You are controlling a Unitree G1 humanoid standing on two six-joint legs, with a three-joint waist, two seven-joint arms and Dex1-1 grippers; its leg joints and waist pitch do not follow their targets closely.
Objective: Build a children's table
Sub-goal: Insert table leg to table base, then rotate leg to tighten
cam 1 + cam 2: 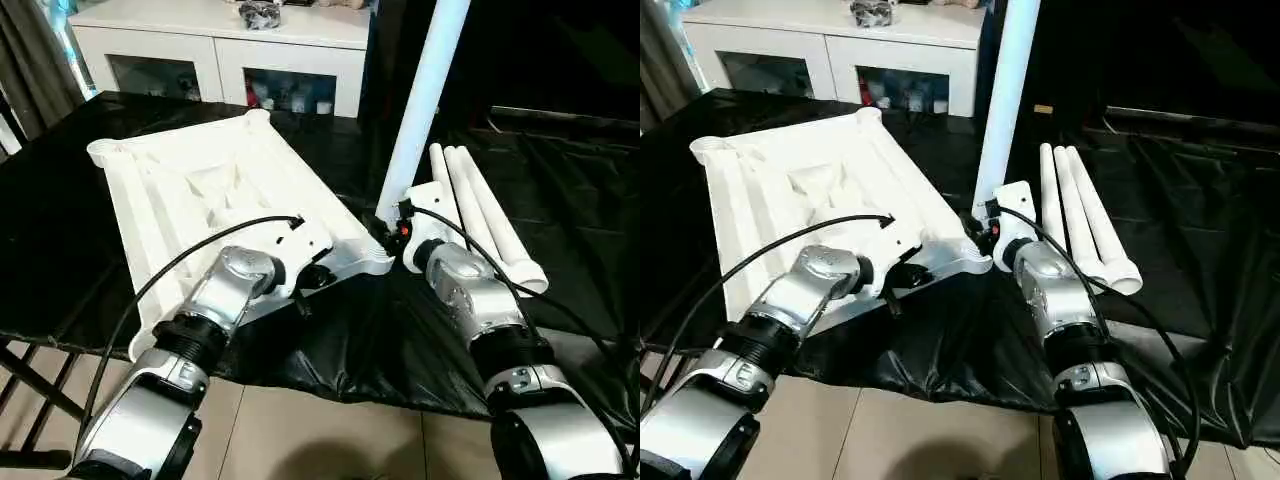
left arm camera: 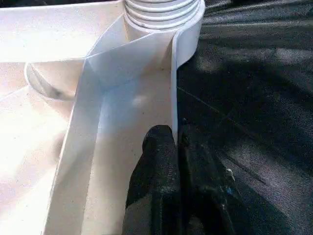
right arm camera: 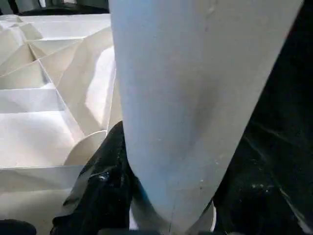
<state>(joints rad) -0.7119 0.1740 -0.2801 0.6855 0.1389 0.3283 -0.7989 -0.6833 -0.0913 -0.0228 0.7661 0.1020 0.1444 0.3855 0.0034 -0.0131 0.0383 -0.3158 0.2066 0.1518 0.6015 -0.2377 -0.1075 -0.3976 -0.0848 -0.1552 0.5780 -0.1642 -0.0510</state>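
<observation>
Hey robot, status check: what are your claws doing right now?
Left claw pinching tabletop rim. Right claw gripping upright leg at corner socket. Three spare legs lying alongside.

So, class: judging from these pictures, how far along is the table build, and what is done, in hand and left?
Early stage. Done: the top lies ribs-up on the black cloth. In hand: the right pincer holds one leg upright at the near corner socket, where its threaded end seems seated, while the left pincer pinches the top's rim. Left: three legs lie loose beside the top.
</observation>
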